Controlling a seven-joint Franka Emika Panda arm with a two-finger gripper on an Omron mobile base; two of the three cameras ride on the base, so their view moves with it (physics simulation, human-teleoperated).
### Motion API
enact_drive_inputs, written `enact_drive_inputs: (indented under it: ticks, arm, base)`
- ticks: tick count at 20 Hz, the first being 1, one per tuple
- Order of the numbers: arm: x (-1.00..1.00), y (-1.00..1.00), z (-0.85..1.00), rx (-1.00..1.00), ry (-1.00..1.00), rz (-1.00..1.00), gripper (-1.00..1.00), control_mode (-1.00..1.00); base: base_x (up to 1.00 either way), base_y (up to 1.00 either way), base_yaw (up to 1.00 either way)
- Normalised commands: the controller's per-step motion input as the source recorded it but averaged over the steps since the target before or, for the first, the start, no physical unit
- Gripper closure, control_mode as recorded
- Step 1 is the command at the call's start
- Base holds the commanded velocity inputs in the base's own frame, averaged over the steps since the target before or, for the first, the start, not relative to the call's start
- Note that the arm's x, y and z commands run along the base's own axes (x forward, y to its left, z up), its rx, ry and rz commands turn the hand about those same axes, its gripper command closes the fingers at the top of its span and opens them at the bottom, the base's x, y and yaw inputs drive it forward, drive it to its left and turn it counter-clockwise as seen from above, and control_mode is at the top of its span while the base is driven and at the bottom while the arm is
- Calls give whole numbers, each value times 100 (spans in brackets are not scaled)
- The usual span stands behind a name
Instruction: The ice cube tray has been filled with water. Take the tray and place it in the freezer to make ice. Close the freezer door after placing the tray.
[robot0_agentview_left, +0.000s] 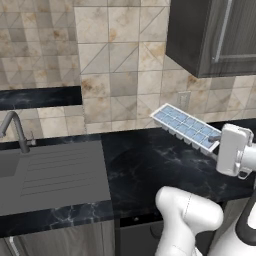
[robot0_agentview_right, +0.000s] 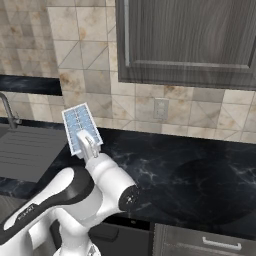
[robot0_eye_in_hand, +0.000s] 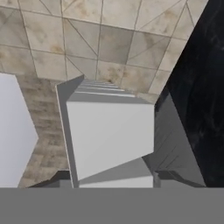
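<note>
While my white two-finger gripper (robot0_agentview_left: 218, 143) hangs above the black marbled stone counter (robot0_agentview_left: 150, 165), I see it clenched on the near end of the small flat white ice cube tray (robot0_agentview_left: 184, 127) with its two rows of square cells. That tray is lifted clear of the counter and sticks out from the hand toward the beige tiled wall (robot0_agentview_left: 115, 75), its far end tilted a little upward in the left base view. Pale blue glossy water (robot0_agentview_left: 180, 126) fills the cells. From the right base view I see the same tray (robot0_agentview_right: 80, 127) standing out beyond the hand (robot0_agentview_right: 88, 145), over the counter's left part (robot0_agentview_right: 190, 170) and just right of the grey ribbed sink drainboard (robot0_agentview_right: 25, 150). Along the hand view, the tray's plain white underside (robot0_eye_in_hand: 109, 131) runs away from me, with tiles behind it and the dark counter at the right edge. Left of the tray's spot, I see the grey sink basin (robot0_agentview_left: 50, 175) and its curved grey tap (robot0_agentview_left: 15, 127). Dark wood-grain wall cabinets (robot0_agentview_right: 190, 40) hang above, and a pale wall socket (robot0_agentview_right: 161, 109) sits on the tiles beneath them.
</note>
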Motion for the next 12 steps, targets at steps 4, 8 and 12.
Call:
enact_drive_inputs:
  ticks: [4,8,12]
  arm:
    - [0,18,0,6,11,1,100,-100]
    - [0,5,2,10,3,0,100,-100]
    - [0,0,6,11,1,0,100,-100]
  base:
    - [0,0,0]
    - [0,0,0]
    - [0,0,0]
